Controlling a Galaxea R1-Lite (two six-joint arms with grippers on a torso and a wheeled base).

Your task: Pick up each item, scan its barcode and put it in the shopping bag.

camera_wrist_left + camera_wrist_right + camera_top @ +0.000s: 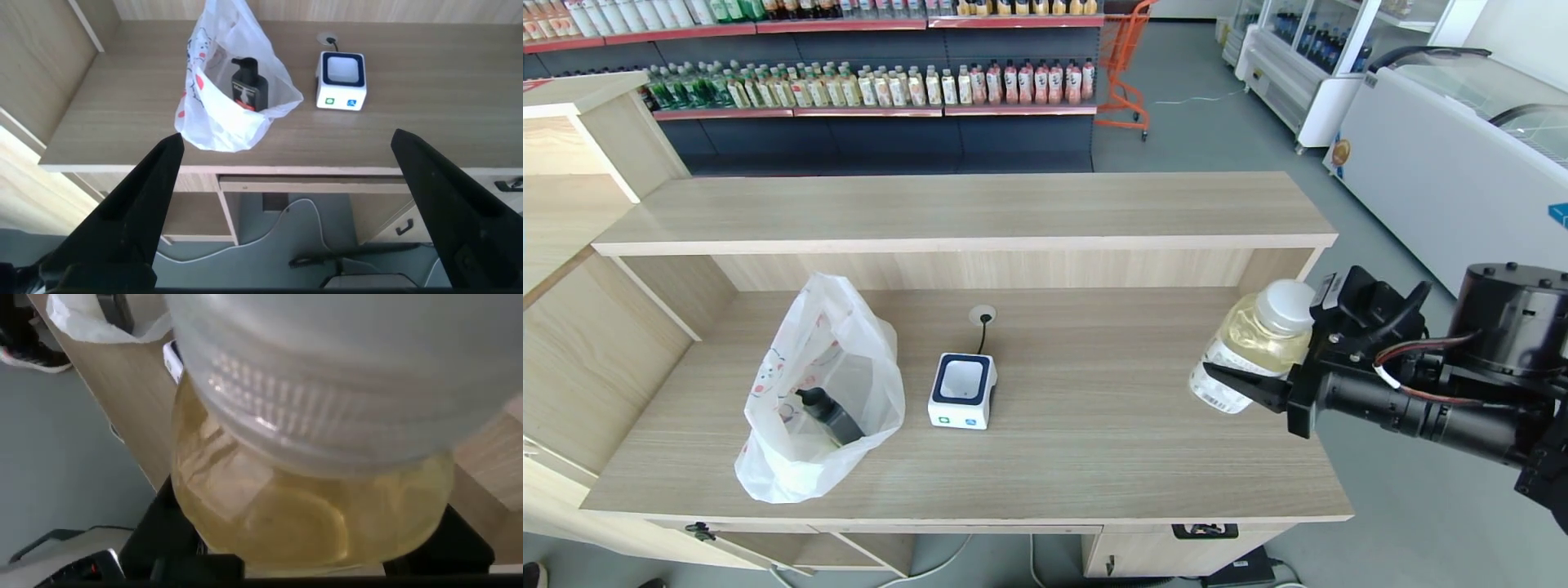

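Starting far left with the left hand [288, 163]: spread wide, holding nothing, hanging off the near edge of the surface [1094, 425]. On to the shopping bag [792, 457]: standing open on the left part of the surface, dark pump bottle [829, 415] already inside. Just right of it, the scanner [964, 390], window facing up, near the middle. Then way over at the right end, the right hand [1262, 359]: clamped on the bottle [1250, 327] of yellowish liquid, held off the surface, well apart from the scanner. Tilted, white cap up and away, lower end with the barcode stripes pointing down toward the scanner side. So, by the look of it: scan step in hand, calling for a straight carry leftward to bring that striped end over the window, then further left again to reach the bag's mouth.
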